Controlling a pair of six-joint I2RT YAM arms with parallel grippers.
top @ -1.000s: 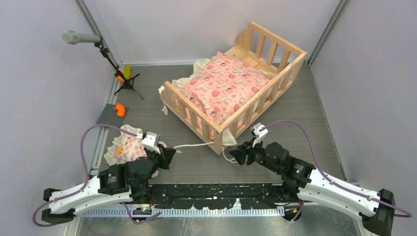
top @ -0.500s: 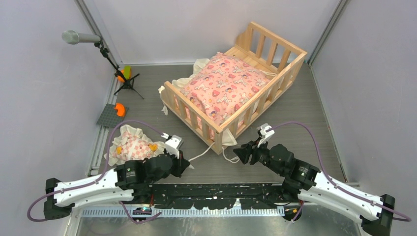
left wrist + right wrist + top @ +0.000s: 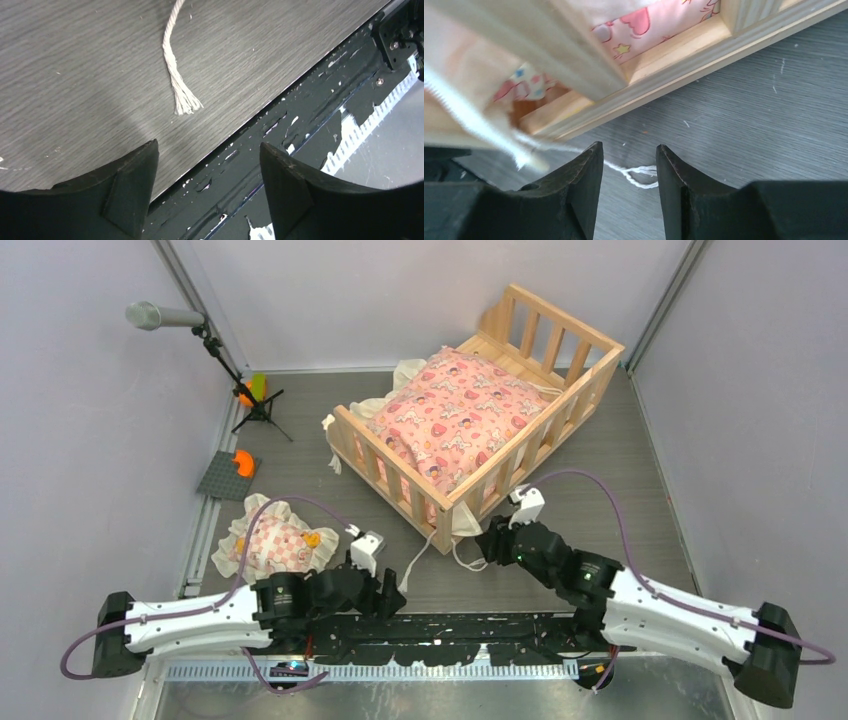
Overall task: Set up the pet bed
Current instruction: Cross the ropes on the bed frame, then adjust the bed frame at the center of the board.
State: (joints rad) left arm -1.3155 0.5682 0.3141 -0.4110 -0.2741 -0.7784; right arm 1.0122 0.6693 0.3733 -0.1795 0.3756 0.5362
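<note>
1. Counted, left to right: one microphone (image 3: 160,316), far left of the pet bed (image 3: 535,427); one small frilled pillow (image 3: 270,545), left of its near corner; two hands; two stretches of white cord (image 3: 418,552), trailing from that near corner; one pink printed cushion (image 3: 455,420), lying inside the pet bed.
2. Left hand (image 3: 207,165): open and empty, fingers spread wide over the near edge of the counter (image 3: 75,60), down and left of the pet bed's near corner. Frayed end of one cord just ahead of the fingers, untouched.
3. Right hand (image 3: 629,150): open, fingers parted, nothing pinched. Thin cord lying across the gap on the counter.
4. Hard to make out: plank base of the pet bed, covered by the cushion. In the right wrist view, a bottom rail, parts of slats and some of the cushion, blurred at the left, the rest cut off.
5. Pet bed: set diagonally on the counter, toward the back. Well apart from the left hand. Just beyond the right hand, bottom rail near the fingertips, not touching.
</note>
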